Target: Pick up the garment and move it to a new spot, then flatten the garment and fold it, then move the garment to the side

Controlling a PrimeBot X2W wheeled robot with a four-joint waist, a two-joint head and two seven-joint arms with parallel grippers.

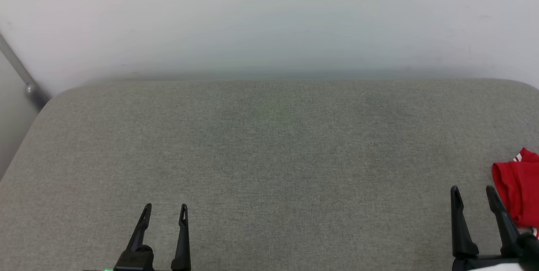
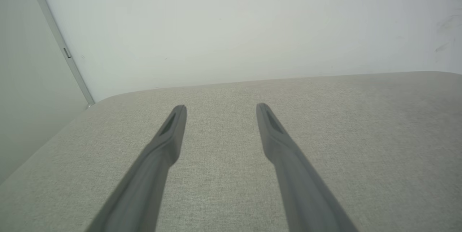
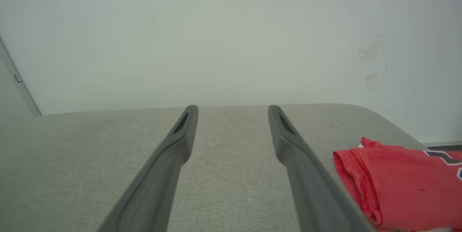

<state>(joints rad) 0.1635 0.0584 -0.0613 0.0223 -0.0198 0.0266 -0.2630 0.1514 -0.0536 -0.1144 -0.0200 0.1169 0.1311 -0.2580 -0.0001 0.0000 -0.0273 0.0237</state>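
Head view: left gripper [image 1: 165, 207] and right gripper [image 1: 471, 190] stood well above the grey upholstered surface [image 1: 269, 153], the jaws of both moderately apart and empty, which read as a parked pose. The garment [image 1: 516, 189], a compact red bundle, lay at the surface's right edge just beside the right gripper, apparently set aside. Left wrist view: left gripper [image 2: 221, 107] hung above bare fabric. Right wrist view: right gripper [image 3: 233, 108] gripped nothing. The garment [image 3: 400, 178] lay to its right, dark lettering partly showing.
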